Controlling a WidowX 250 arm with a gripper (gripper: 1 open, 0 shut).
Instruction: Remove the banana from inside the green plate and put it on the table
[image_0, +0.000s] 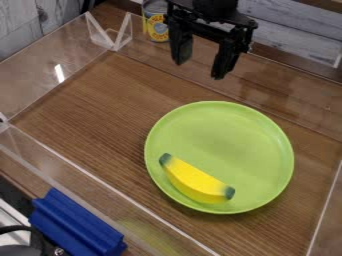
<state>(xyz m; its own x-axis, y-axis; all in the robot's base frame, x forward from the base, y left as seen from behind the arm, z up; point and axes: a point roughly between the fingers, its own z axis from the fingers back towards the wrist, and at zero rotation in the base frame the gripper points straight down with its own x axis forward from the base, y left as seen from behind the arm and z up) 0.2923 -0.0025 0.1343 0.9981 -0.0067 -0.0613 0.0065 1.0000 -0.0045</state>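
The toy banana (197, 179) lay inside the green plate (257, 136), near the rim on the side facing the table's (83, 118) near edge. The gripper (205, 66) hung beyond the plate, toward the table's far edge, its fingers apart and holding nothing. Reaching the banana seemed the step in hand; next it needed to travel over the fruit and descend.

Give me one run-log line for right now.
hand: open, holding nothing | banana: inside green plate, near its rim | plate: on table | status: banana not yet removed
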